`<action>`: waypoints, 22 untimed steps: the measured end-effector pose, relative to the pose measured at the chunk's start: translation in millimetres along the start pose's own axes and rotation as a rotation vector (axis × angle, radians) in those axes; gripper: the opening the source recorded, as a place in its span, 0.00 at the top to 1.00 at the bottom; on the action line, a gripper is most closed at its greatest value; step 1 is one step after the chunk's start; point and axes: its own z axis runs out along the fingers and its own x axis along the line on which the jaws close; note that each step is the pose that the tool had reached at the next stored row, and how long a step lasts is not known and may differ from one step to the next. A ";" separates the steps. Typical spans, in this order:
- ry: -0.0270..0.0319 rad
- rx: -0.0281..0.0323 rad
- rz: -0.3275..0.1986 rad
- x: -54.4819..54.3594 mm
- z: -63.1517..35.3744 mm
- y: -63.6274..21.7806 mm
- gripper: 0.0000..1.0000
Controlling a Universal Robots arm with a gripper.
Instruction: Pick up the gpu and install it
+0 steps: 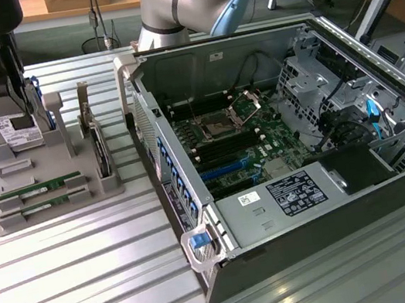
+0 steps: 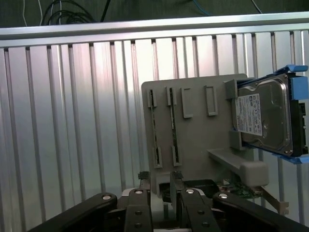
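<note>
The gpu point(image 1: 40, 185) is the upright dark card with a metal bracket at the side of the grey holder tray point(image 1: 19, 223). In the wrist view the gpu point(image 2: 153, 123) appears at the bottom, partly hidden by the gripper. My gripper point(image 1: 7, 90) hangs above the tray, at the exterior view's upper left, over the hard-drive end. My gripper point(image 2: 160, 180) is open in the wrist view, its fingertips point(image 2: 143, 178) apart with nothing between them, above the tray's edge.
A silver hard drive in blue rails point(image 1: 14, 130) point(image 2: 263, 121) stands at one end of the tray. Two thin green memory sticks sit in slots of the tray. The open computer case point(image 1: 295, 143) with its motherboard lies at the exterior view's right, on the ribbed metal table point(image 1: 77, 283).
</note>
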 end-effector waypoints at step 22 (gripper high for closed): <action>-0.0050 -0.0004 0.000 0.5 18.2 -0.8 0.69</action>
